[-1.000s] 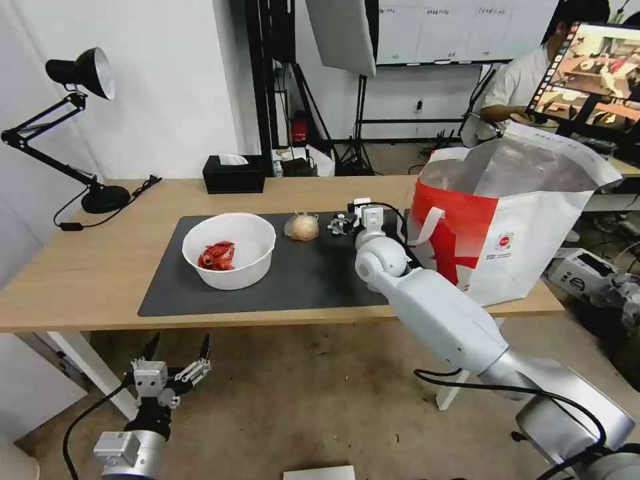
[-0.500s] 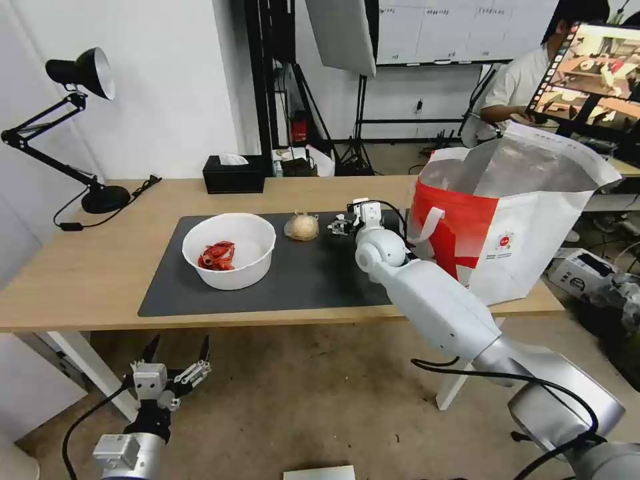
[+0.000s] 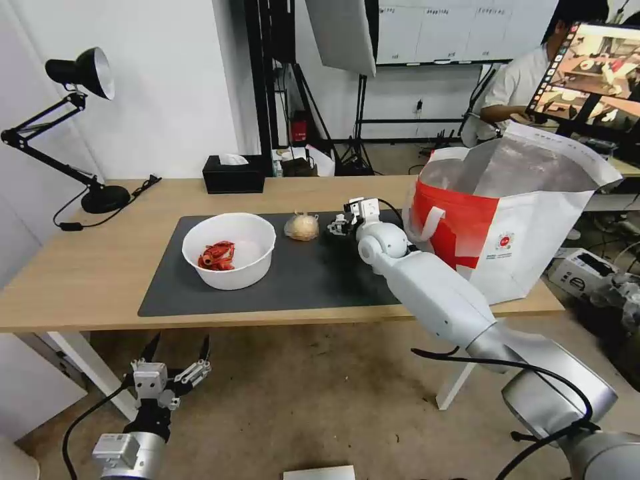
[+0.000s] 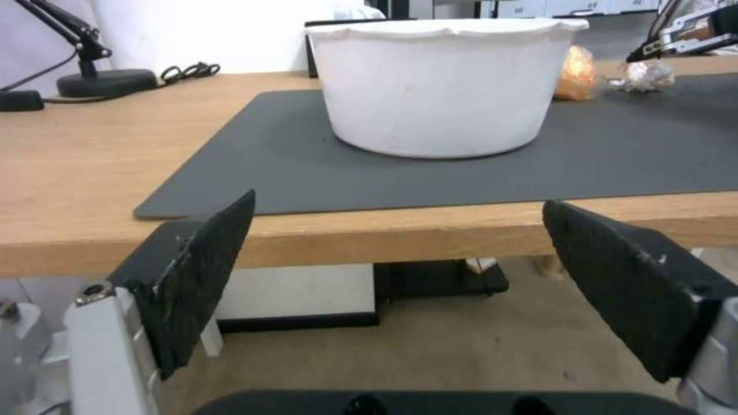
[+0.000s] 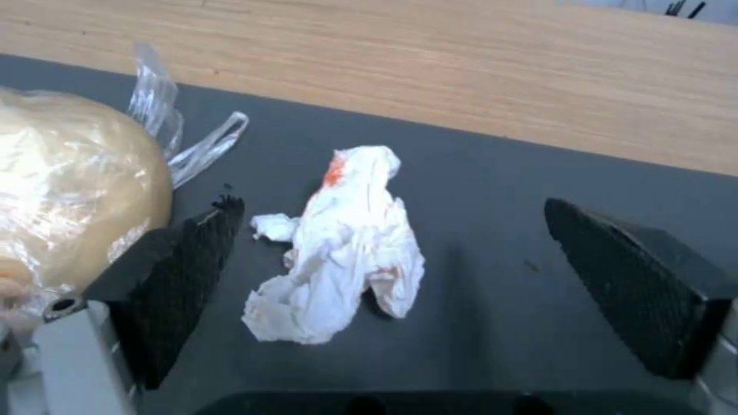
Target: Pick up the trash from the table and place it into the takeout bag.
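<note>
Right gripper point(image 5: 384, 288) low over the dark mat, fingers spread either side of the tissue lump point(image 5: 338, 248) (orange-stained), takeout bag point(image 3: 513, 220) at the table's point(image 3: 80, 280) right end, white bowl point(image 3: 230, 250), wrapped beige ball point(image 3: 302, 227), left gripper point(image 3: 175, 350) spread wide below the table edge.

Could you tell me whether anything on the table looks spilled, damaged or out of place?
Nothing looks spilled or damaged. The bowl stands upright on the mat, the wrapped ball and a crumpled, orange-stained tissue lie beside it, and the bag stands open. The right gripper brackets the tissue, jaws open.
</note>
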Controlling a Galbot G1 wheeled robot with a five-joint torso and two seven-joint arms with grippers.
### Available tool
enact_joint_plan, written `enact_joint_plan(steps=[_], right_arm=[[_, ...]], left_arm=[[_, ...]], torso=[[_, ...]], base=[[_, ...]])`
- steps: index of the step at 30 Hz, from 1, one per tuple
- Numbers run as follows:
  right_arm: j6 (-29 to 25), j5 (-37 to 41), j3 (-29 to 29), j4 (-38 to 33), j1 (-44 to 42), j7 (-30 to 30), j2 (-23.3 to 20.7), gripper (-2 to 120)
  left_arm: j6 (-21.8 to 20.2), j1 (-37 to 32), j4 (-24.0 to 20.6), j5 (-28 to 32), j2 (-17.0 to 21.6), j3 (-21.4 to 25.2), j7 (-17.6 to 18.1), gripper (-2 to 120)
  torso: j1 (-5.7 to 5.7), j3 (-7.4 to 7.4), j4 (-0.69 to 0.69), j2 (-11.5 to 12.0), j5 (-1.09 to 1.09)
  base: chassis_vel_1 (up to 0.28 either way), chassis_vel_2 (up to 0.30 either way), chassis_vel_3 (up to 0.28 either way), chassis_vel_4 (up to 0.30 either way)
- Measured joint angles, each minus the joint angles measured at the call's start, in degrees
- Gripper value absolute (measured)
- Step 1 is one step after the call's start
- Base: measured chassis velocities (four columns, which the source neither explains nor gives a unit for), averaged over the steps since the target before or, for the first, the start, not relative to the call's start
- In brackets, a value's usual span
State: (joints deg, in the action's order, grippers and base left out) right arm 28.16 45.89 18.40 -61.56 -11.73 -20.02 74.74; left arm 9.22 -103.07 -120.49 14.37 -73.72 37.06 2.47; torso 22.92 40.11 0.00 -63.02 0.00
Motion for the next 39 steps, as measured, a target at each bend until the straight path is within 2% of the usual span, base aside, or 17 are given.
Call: enact_joint_plan(steps=[12,24,27,34,39], right_arm=[[0.20,-2.98,-0.04,4.57,1.88,4.41,1.93,100],[0.09,-3.99,0.04,7.18,2.73,6.04,3.25,100],[0.05,-4.00,-0.03,7.37,2.73,6.13,3.46,99],[-0.08,-4.39,-0.95,8.01,2.16,6.10,4.17,86],[-0.13,-4.51,-1.21,8.08,1.69,5.98,4.30,86]], left_arm=[[0.00,0.02,0.15,0.01,0.10,0.00,0.01,100],[0.00,-0.09,0.19,0.01,0.03,-0.17,0.02,100],[0.00,-0.12,0.18,0.01,0.04,-0.16,0.02,100],[0.41,-0.47,0.38,-0.10,-0.13,0.04,0.02,100],[0.56,-0.73,0.38,-0.10,-0.14,0.22,0.02,100]], torso=[[0.00,0.00,0.00,0.00,0.00],[0.00,0.00,0.00,0.00,0.00],[0.00,0.00,0.00,0.00,0.00],[0.00,0.00,0.00,0.00,0.00],[0.00,0.00,0.00,0.00,0.00]], base=[[0.000,0.000,0.000,0.000],[0.000,0.000,0.000,0.000],[0.000,0.000,0.000,0.000],[0.000,0.000,0.000,0.000],[0.000,0.000,0.000,0.000]])
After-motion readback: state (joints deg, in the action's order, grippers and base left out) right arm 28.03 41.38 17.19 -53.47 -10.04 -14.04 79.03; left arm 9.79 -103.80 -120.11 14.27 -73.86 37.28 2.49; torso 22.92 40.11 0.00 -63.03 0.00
